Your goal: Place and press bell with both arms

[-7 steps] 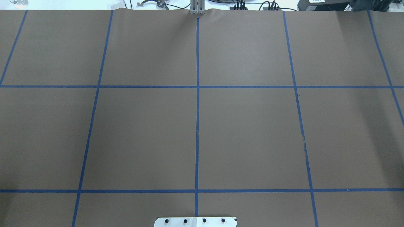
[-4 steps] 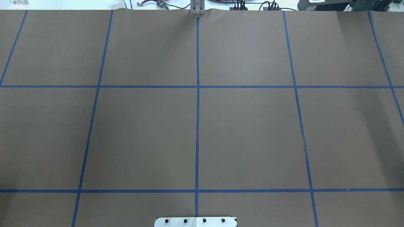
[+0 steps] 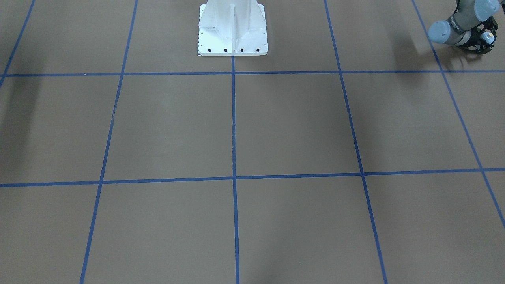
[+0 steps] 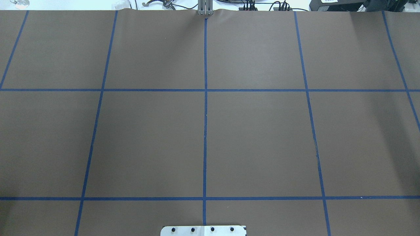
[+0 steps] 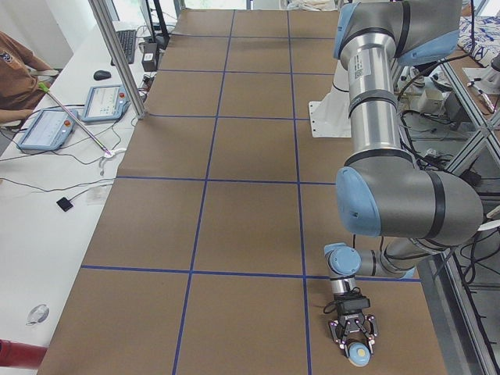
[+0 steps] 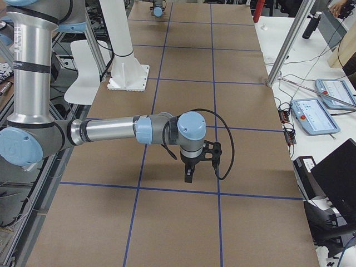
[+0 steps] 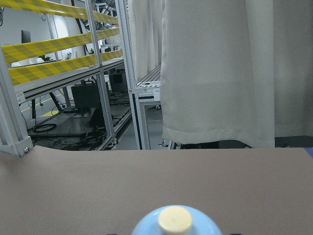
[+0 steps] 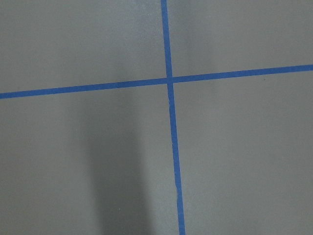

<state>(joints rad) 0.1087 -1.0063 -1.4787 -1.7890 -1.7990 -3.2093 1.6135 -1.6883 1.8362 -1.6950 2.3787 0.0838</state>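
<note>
Left gripper point(image 5: 355, 348) is closing on the bell point(image 5: 359, 354), with a finger on either side of the light-blue dome and the cream button facing out past the tips. You'll find it at the left end of the table point(image 3: 276, 126), in the corner cell on the robot's side, low over the brown paper. Can't tell whether the bell's base touches the paper or sits just off it. Your front camera catches it only in the top right corner. Left wrist cam has the dome and button at bottom centre, then paper, then white curtains point(image 7: 220, 73) and aluminium racking.

Right gripper point(image 6: 189, 178) shows only from the right-end camera, and it's wide open. It points straight down, well above the paper and just beside a blue tape line point(image 6: 111, 186). Its forearm reaches out roughly level from the robot side. Right wrist cam shows only paper, a tape cross point(image 8: 169, 80) and a soft shadow.

White pedestal point(image 3: 232, 27) is bolted at the robot-side edge, mid-table. A person point(image 5: 16, 70) sits at the side desk next to two teach pendants point(image 5: 47, 129).
</note>
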